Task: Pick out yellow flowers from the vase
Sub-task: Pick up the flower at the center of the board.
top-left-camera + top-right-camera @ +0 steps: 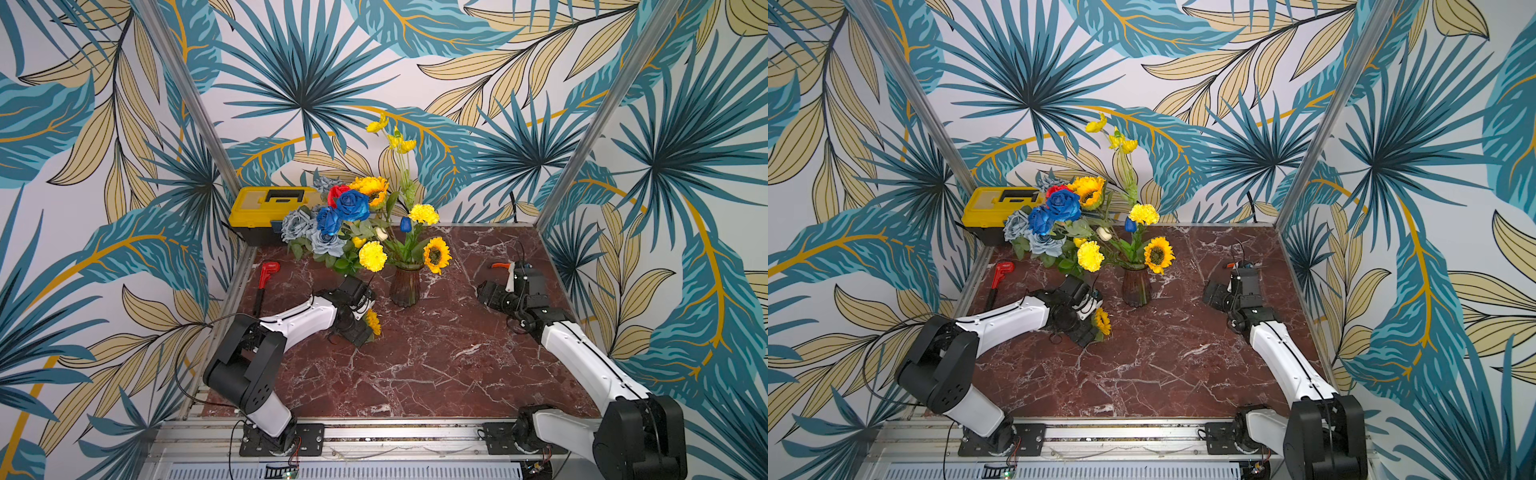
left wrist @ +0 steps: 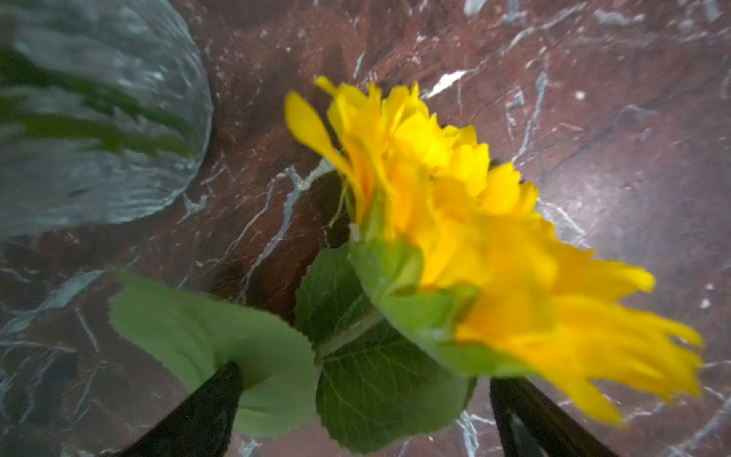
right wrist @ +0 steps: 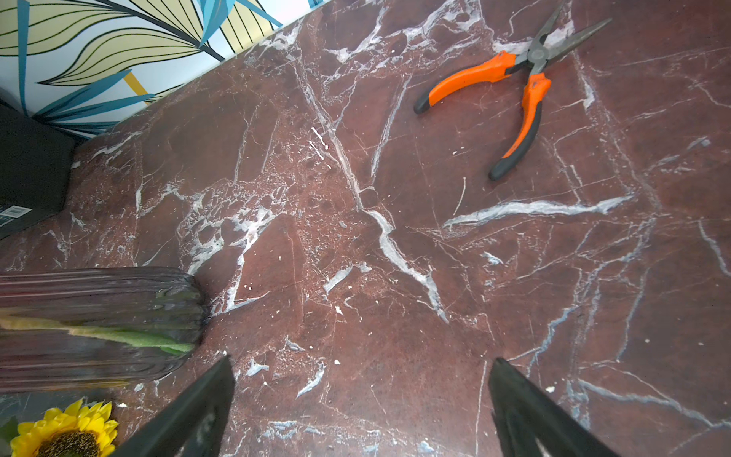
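Left wrist view: a sunflower [image 2: 455,221] is seen loose between the widely spread jaws of the left gripper [image 2: 364,376], low on the table [image 2: 593,118] beside the vase [image 2: 99,118], apparently laid apart from the yellow flowers [image 1: 372,256] in it; the right gripper [image 3: 360,364] is held wide, empty.

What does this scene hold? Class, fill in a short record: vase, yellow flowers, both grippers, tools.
vase: upright, holds mixed flowers
yellow in vase: two sunflowers, two pompoms, tall small blooms
loose sunflower: out of vase, at left gripper
left gripper: open, leaves between jaws
right gripper: open, empty, over bare table
tools: pliers, wrench, toolbox
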### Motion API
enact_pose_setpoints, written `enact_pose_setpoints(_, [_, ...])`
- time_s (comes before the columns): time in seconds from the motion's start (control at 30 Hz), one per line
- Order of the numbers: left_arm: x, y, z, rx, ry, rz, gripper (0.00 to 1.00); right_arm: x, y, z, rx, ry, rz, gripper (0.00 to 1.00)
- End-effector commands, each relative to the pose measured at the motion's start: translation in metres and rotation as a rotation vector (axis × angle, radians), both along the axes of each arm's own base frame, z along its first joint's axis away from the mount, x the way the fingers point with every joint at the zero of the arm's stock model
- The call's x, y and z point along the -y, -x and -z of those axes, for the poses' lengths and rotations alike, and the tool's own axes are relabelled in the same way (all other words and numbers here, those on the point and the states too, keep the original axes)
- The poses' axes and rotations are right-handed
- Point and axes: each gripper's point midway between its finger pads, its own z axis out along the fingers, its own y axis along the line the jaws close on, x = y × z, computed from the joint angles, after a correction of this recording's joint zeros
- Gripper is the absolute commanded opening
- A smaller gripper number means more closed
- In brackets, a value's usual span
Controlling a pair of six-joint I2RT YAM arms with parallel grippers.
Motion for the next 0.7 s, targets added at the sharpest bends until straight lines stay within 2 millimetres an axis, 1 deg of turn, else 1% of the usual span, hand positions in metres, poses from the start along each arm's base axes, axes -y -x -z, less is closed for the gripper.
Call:
enact_pose_setpoints(0.0, [-0.006,-0.013,0.004,0.03,-0.061,-0.005,0.97,-0.004,-0.001,-0.001,-0.006,-0.012,-0.007,0.99])
enact_pose_setpoints(0.07, [-0.004,-0.015,0.004,0.031,-0.059,-0.009,0.95,-0.004,-0.001,-0.001,-0.007,-0.008,-0.007,0.99])
enact_pose_setpoints(0.17, [0.0,-0.015,0.002,0.03,-0.037,-0.01,0.8,-0.004,0.0,-0.001,-0.009,-0.004,-0.007,0.99])
enact_pose_setpoints(0.23, [-0.001,-0.014,0.003,0.03,-0.045,-0.016,0.72,-0.004,-0.001,-0.003,-0.005,0.0,-0.005,0.99])
enact_pose_setpoints(0.3, [-0.001,-0.013,0.003,0.033,-0.052,-0.014,0.6,-0.004,-0.001,-0.003,-0.005,0.0,-0.005,1.0])
enact_pose_setpoints(0.33, [0.0,-0.012,0.001,0.038,-0.051,-0.014,0.57,-0.004,-0.001,-0.003,-0.003,-0.001,-0.003,0.99])
enact_pose_setpoints(0.4, [0.002,-0.01,-0.003,0.05,-0.052,-0.015,0.51,-0.004,-0.002,-0.002,-0.007,-0.003,-0.006,0.99])
enact_pose_setpoints(0.53, [0.005,-0.01,-0.018,0.076,-0.032,-0.034,0.4,-0.004,-0.002,-0.002,-0.008,-0.001,-0.004,0.99])
enact_pose_setpoints(0.67, [0.011,-0.007,-0.021,0.058,0.004,-0.033,0.32,-0.004,-0.001,-0.003,-0.003,-0.001,-0.002,1.0])
